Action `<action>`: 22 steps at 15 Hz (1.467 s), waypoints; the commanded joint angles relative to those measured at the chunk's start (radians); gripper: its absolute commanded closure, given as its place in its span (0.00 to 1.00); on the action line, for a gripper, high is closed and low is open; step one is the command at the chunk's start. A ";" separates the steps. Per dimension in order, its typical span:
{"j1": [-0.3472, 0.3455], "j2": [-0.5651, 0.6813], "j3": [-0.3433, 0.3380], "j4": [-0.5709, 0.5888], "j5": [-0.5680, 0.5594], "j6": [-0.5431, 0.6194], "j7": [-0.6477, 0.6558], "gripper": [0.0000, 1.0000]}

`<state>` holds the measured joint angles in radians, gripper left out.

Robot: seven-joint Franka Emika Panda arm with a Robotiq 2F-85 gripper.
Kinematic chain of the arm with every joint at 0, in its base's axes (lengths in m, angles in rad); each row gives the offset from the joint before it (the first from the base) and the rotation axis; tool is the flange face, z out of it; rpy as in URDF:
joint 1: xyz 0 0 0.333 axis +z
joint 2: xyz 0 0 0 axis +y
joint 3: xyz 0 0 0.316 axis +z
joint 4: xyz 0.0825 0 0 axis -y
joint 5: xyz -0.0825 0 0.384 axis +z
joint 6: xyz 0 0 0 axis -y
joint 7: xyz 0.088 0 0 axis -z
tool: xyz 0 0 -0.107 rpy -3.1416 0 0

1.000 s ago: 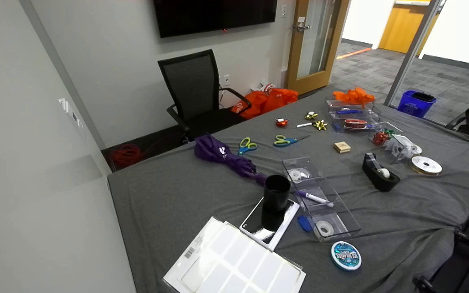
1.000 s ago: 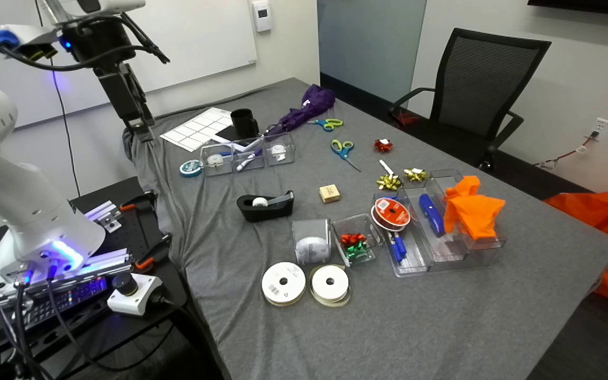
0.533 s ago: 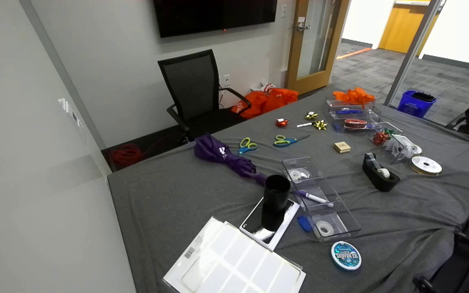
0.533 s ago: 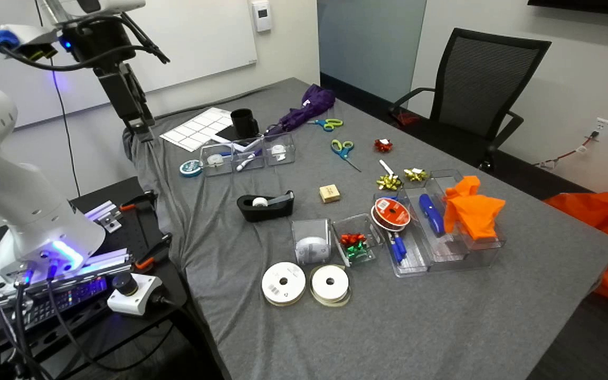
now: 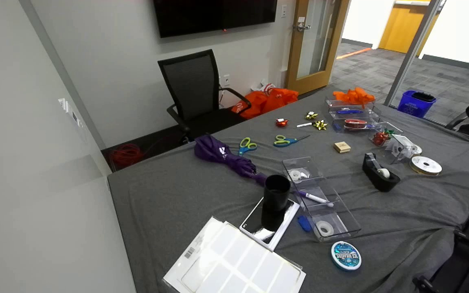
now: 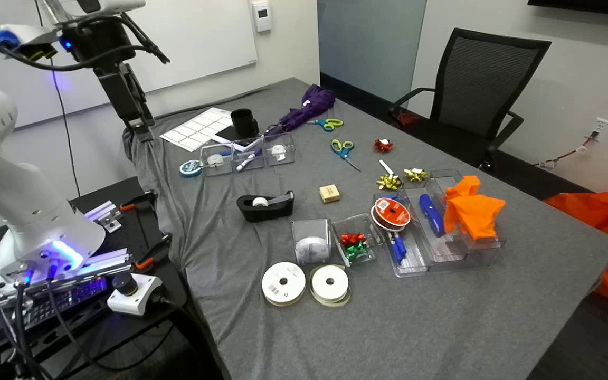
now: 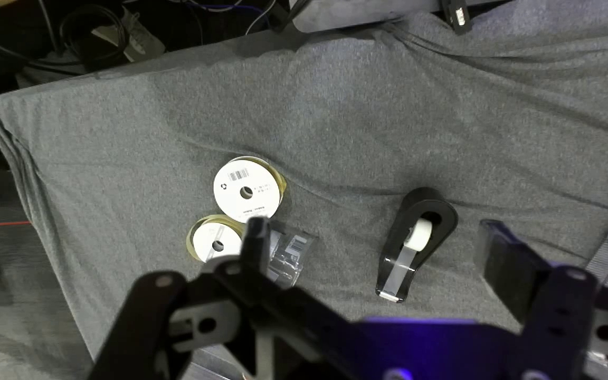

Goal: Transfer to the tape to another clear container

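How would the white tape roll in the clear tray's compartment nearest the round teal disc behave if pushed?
The white tape roll appears to lie flat, so it would likely slide. Its ring shape suggests it might roll if stood on edge. The clear tray walls would probably stop it.

In an exterior view, tapes (image 5: 320,230) are lying in both ends of the tray (image 5: 340,206), a marker (image 5: 315,198) in its middle; around it are sitting: dispenser (image 5: 380,182), two o'clock; disc (image 5: 346,256), five; box (image 5: 255,221) with mug (image 5: 277,193) on top, eight.
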<state>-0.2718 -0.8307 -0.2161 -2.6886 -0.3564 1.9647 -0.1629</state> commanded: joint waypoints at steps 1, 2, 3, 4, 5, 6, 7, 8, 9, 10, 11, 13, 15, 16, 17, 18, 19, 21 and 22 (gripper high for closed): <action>0.005 -0.001 -0.003 0.002 -0.003 -0.004 0.003 0.00; 0.005 -0.001 -0.003 0.002 -0.003 -0.004 0.003 0.00; 0.005 -0.001 -0.003 0.002 -0.003 -0.004 0.003 0.00; 0.005 -0.001 -0.003 0.002 -0.003 -0.004 0.003 0.00; 0.005 -0.001 -0.003 0.002 -0.003 -0.004 0.003 0.00; 0.005 -0.001 -0.003 0.002 -0.003 -0.004 0.003 0.00; -0.004 0.013 0.008 0.002 -0.016 0.010 0.026 0.00; -0.016 0.040 0.027 0.011 -0.027 0.020 0.074 0.00; -0.018 0.059 0.035 0.020 -0.026 0.027 0.111 0.00; -0.020 0.083 0.046 0.034 -0.031 0.035 0.151 0.00; -0.021 0.116 0.054 0.052 -0.030 0.046 0.192 0.00; -0.026 0.190 0.072 0.095 -0.033 0.067 0.271 0.00; -0.021 0.279 0.076 0.152 -0.029 0.077 0.314 0.00; -0.020 0.327 0.077 0.185 -0.029 0.080 0.329 0.00; -0.020 0.379 0.076 0.219 -0.029 0.087 0.344 0.00; -0.019 0.428 0.073 0.253 -0.029 0.088 0.355 0.00; -0.018 0.482 0.069 0.290 -0.029 0.089 0.365 0.00; -0.011 0.580 0.061 0.364 -0.024 0.082 0.381 0.00; -0.008 0.627 0.060 0.402 -0.025 0.075 0.394 0.00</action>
<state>-0.2735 -0.3680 -0.1555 -2.4141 -0.3797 2.0488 0.2065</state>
